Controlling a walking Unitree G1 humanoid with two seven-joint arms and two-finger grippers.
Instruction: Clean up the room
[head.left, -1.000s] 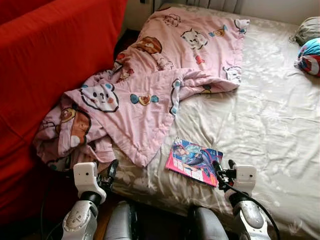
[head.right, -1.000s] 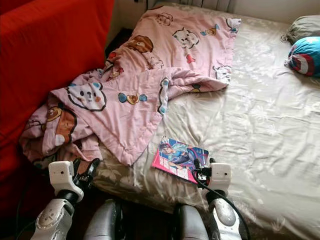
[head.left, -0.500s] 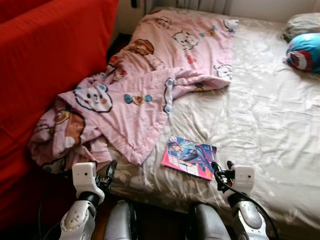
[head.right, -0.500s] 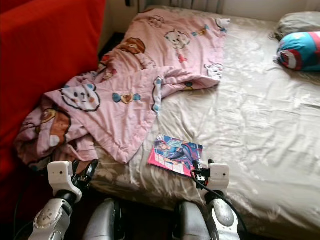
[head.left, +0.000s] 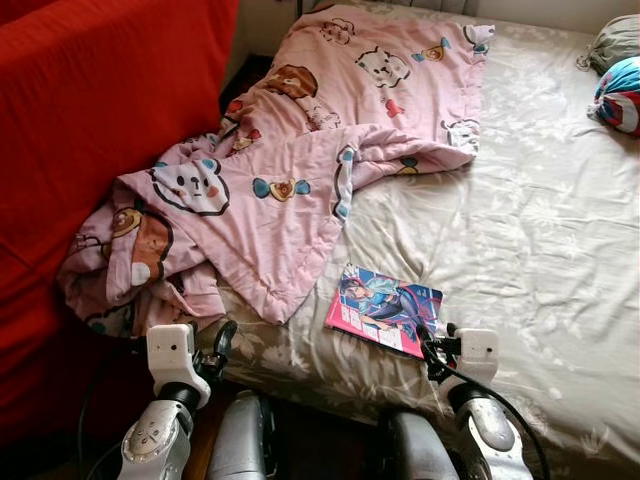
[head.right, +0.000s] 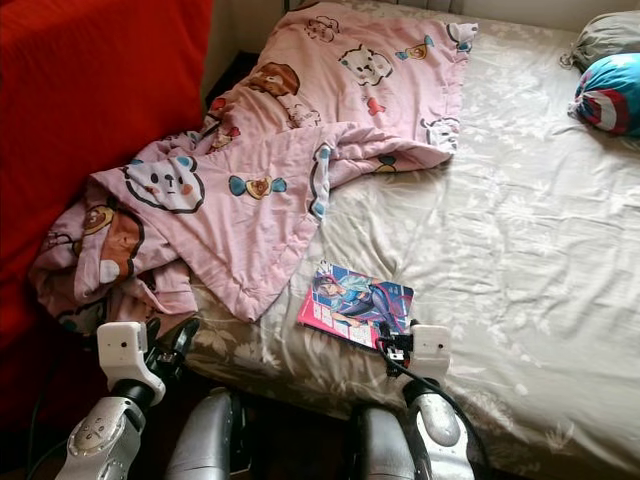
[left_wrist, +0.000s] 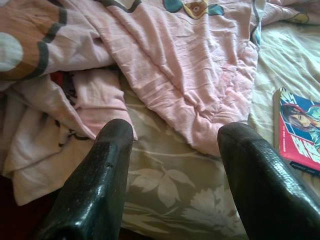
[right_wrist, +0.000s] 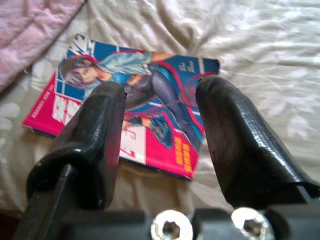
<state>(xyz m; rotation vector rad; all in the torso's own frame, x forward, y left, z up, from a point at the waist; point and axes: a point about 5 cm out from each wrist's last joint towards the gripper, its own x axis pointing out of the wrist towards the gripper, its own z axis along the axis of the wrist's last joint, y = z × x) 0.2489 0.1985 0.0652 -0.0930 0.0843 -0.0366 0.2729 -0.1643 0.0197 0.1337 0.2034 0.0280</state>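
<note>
We stand at the near edge of a bed (head.left: 560, 240) with a pale sheet that has leaves on it. A big red sofa (head.left: 90, 120) stands along the bed's left edge. A pink blanket (head.left: 330, 130) with bears and cats on it lies in a messy heap from the far left corner down to the near left corner, and part of it hangs off the left edge. We think it needs to be pulled flat to make the room tidy. At the far right corner we see a blue and red ball-like thing (head.left: 622, 95) beside a grey pillow (head.left: 612, 40).

A comic book (head.left: 385, 310) lies flat near the near edge, just beside the blanket's tip. It does not belong on the bed, so we guess it gets picked up first.

Our right gripper (right_wrist: 160, 125) hangs just in front of the book with its 2 fingers spread wide and nothing between them. It looks lined up to take the book's near edge. Our left gripper (left_wrist: 172, 165) waits at the near left corner, also spread wide and holding nothing, pointing at the blanket.
</note>
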